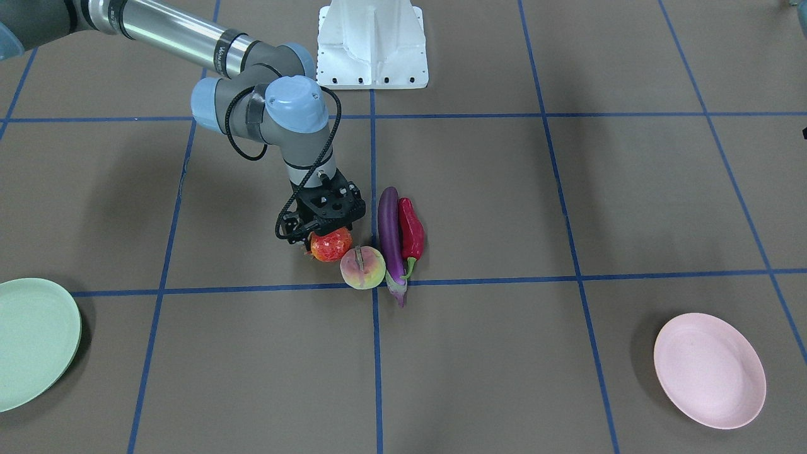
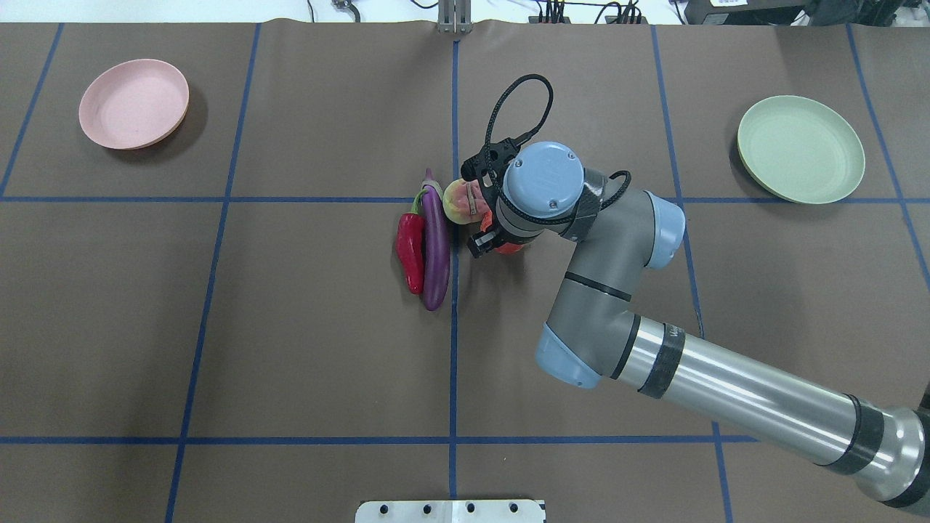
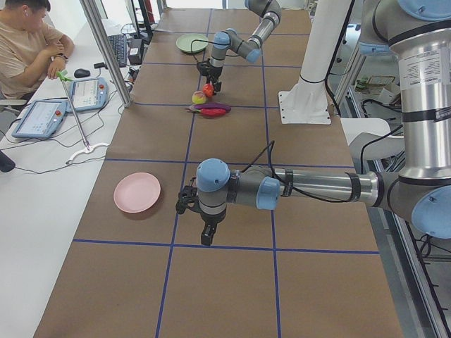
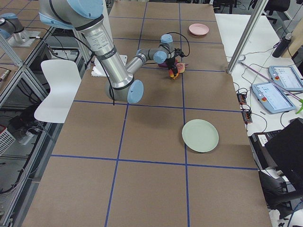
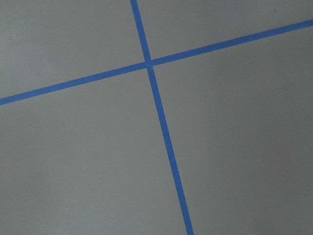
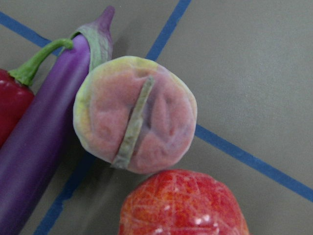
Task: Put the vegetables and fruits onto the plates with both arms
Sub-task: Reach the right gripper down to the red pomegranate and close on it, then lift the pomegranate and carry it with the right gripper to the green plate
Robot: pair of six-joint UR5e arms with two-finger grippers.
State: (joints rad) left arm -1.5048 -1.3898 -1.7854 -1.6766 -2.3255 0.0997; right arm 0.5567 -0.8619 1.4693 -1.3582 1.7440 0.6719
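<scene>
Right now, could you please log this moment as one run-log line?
right gripper at pomegranate, grip unclear | left gripper over table, state unclear | green plate, pink plate empty

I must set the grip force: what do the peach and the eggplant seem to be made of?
The peach looks like soft matte foam: dented, fuzzy skin. The eggplant looks like smooth glossy plastic: even sheen. Neither is certain.

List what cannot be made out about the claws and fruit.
- Right claw: fingertips hidden by the claw body and pomegranate in the front-facing view, by the wrist overhead; grip unclear.
- Left claw: seen only in the exterior left view, too small to judge open or shut.
- Pomegranate: cut off by the right wrist view's bottom edge.
- Green plate: cut by the front-facing view's left edge.
</scene>
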